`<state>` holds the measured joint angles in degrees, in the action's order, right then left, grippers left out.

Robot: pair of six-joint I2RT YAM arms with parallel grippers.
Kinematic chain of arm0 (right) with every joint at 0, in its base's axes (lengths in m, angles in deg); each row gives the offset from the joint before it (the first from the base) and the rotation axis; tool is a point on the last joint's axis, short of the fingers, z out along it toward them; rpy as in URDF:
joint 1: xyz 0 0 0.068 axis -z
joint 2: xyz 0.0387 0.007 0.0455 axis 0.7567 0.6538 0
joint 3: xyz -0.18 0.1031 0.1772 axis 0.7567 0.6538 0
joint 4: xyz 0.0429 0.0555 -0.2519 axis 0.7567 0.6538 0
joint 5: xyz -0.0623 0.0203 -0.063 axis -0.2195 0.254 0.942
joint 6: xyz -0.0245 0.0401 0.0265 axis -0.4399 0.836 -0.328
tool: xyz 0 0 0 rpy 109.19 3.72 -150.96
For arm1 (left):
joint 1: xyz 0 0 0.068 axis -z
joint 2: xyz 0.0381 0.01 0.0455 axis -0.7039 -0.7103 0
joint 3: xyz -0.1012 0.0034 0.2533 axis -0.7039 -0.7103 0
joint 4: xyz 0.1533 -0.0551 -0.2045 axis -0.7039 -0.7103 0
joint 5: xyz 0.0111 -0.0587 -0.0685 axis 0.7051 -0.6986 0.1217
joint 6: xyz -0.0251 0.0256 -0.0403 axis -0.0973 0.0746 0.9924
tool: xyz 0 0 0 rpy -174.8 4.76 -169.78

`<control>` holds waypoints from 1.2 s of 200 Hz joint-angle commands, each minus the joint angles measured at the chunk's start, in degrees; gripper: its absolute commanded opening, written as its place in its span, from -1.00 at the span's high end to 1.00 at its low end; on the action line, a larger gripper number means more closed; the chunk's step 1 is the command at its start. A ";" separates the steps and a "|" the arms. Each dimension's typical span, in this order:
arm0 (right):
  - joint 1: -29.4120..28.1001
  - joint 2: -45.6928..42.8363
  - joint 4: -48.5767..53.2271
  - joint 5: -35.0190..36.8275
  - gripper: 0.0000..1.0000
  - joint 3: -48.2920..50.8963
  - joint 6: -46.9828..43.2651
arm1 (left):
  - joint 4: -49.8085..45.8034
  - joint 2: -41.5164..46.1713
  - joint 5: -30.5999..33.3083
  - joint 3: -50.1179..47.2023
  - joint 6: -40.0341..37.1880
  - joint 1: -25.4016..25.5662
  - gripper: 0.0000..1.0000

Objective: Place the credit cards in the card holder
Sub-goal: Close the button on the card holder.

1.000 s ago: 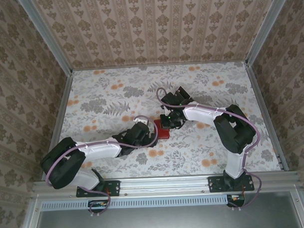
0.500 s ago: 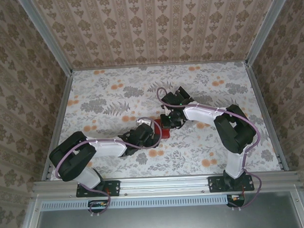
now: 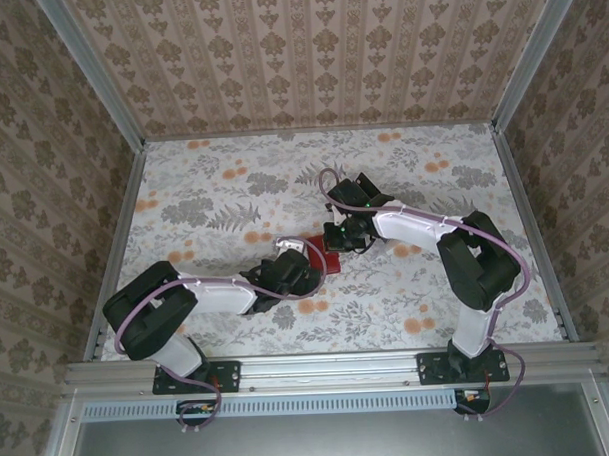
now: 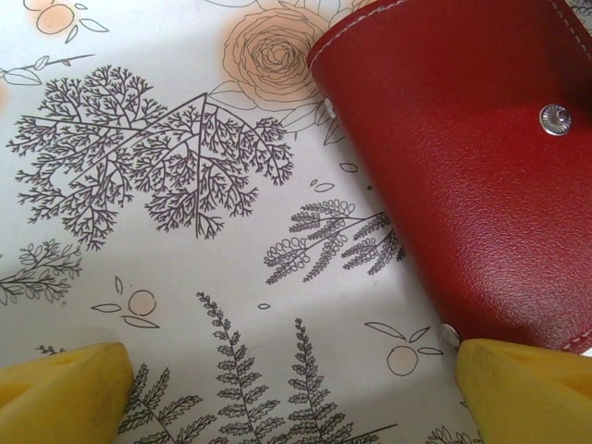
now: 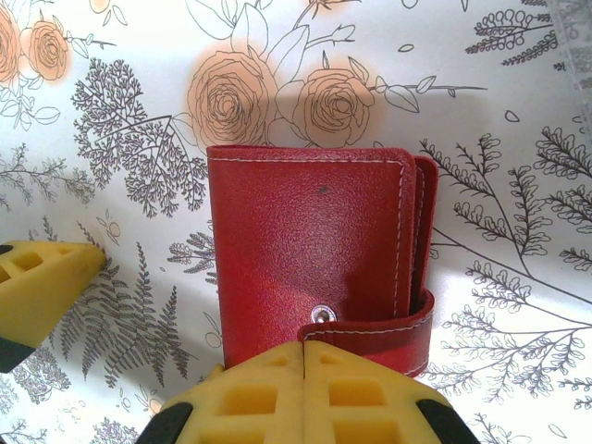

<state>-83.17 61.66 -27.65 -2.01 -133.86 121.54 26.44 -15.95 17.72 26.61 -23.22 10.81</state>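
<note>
The red card holder (image 3: 323,258) lies closed on the table between my two grippers. In the right wrist view the card holder (image 5: 310,240) shows its bare snap stud and the tab wrapped round its right edge. My right gripper (image 5: 303,375) is shut, its fingertips pressed together on the end of that tab. My left gripper (image 4: 296,379) is open over bare cloth, and its right finger (image 4: 532,388) touches the near edge of the card holder (image 4: 462,166). One yellow left finger (image 5: 42,282) stands left of the wallet. The credit cards are out of view.
The floral cloth table (image 3: 214,201) is boxed in by patterned walls on three sides, with metal rails along its edges (image 3: 120,234). Both arms reach in from the near edge and meet at the middle.
My left gripper has lowered slightly beside the card holder. The right gripper stayed at the holder, shifting only slightly.
</note>
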 commanded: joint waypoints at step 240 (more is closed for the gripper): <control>0.03 5.74 -3.50 -0.10 1.00 4.57 1.69 | -0.13 -2.72 -3.71 0.25 1.83 0.62 -1.00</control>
<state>-83.17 66.33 -33.44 -4.46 -132.94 122.64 26.92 -16.28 18.44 26.63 -22.98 11.16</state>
